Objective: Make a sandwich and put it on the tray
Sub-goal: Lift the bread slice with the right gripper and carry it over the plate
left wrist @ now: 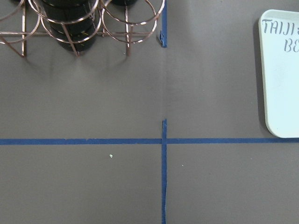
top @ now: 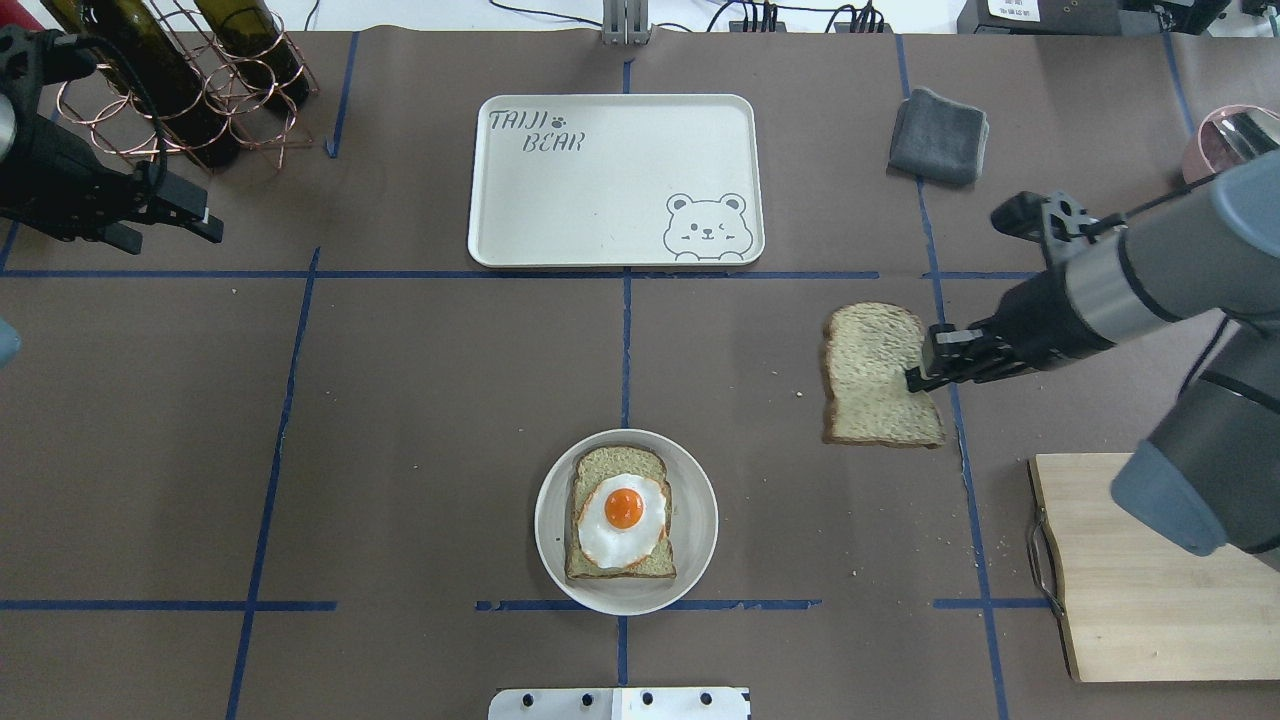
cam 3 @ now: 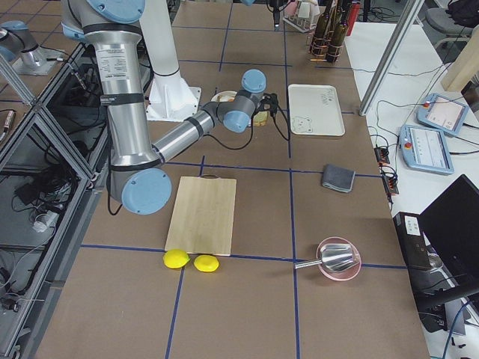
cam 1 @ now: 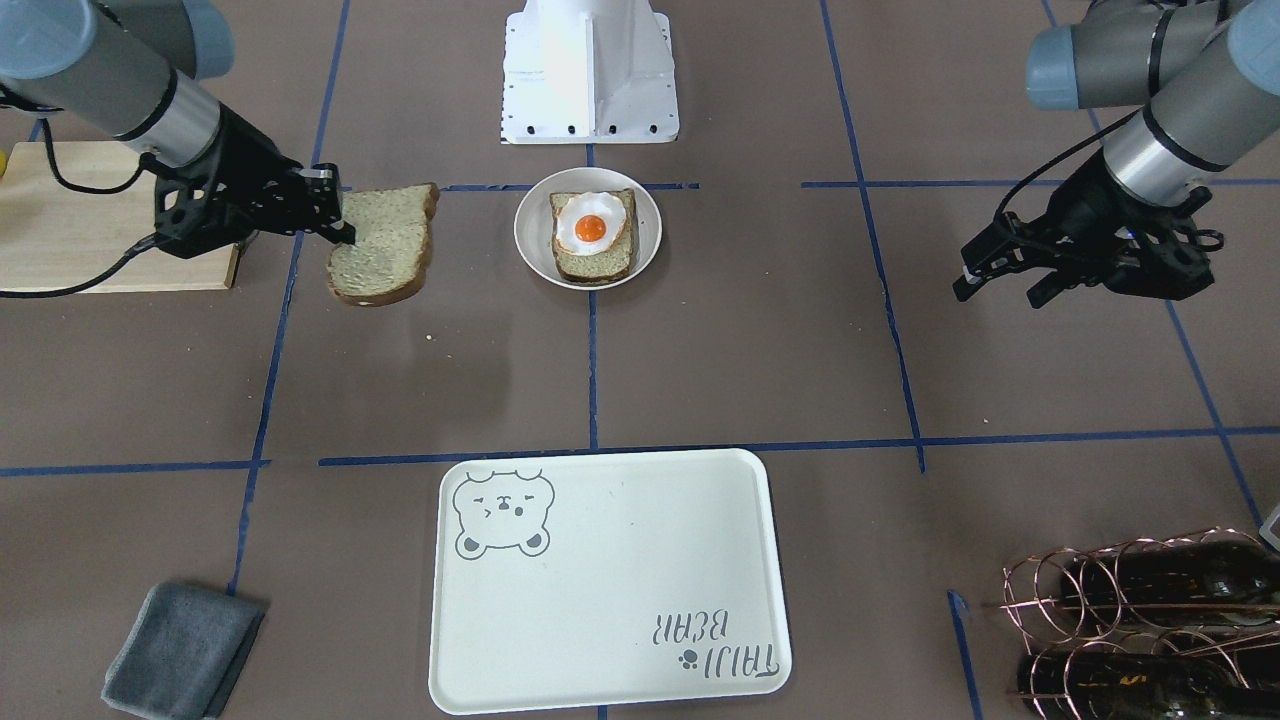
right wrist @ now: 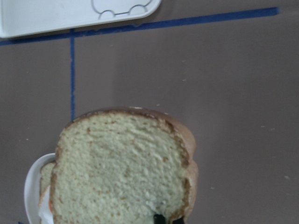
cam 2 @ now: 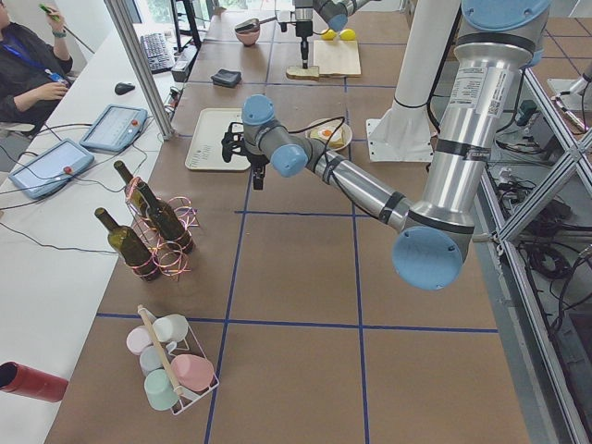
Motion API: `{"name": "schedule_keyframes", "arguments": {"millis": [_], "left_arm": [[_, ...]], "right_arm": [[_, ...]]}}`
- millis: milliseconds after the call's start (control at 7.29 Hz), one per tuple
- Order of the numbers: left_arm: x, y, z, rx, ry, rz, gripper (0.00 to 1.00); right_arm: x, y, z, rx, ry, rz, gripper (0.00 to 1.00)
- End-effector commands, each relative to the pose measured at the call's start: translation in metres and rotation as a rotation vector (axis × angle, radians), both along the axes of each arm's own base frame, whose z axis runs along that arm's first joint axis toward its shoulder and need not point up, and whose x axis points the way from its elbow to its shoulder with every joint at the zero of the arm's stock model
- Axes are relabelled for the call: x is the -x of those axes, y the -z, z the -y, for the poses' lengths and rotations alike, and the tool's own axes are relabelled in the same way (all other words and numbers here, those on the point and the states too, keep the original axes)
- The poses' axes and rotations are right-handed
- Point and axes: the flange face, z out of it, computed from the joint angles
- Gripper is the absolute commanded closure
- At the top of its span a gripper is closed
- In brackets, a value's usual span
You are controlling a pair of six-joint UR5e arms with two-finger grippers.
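A small round whitish plate (top: pixel 700 510) near the robot's base holds one slice of wholegrain bread with a fried egg (top: pixel 622 512) on top. My right gripper (top: pixel 925 365) is shut on the edge of a second bread slice (top: pixel 875 375) and holds it flat between the cutting board and the plate. In the right wrist view this slice (right wrist: pixel 121 168) covers most of the plate (right wrist: pixel 32 186). The cream tray (top: pixel 600 190) with the bear drawing lies empty at the far middle. My left gripper (cam 1: pixel 1000 290) is open and empty, near the wine rack.
A light wooden cutting board (top: pixel 1140 570) lies on my right. A folded grey cloth (top: pixel 938 135) lies beside the tray. A copper wine rack with dark bottles (top: pixel 180 80) stands at the far left. A pink bowl (top: pixel 1230 135) sits at the far right.
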Motion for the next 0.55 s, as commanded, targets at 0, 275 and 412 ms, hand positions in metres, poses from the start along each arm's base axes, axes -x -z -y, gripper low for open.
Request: {"name": "schedule_keyframes", "arguments": {"millis": [0,275,412], "left_arm": [[-0.033,0.010,-0.013,0.024,0.018,-0.022,0.00],[-0.043,0.014,-0.016,0.042,0.020,-0.034,0.00],[-0.046,0.015,-0.018,0.039,0.014,-0.035,0.00]], "right_arm": [[0.088,0.073,-0.032,-0.029,0.031,-0.055,1.00],[0.154,0.084,-0.075,-0.048,0.033,-0.114,1.00],[0.184,0.089,-0.078,-0.072,0.020,-0.136,1.00]]}}
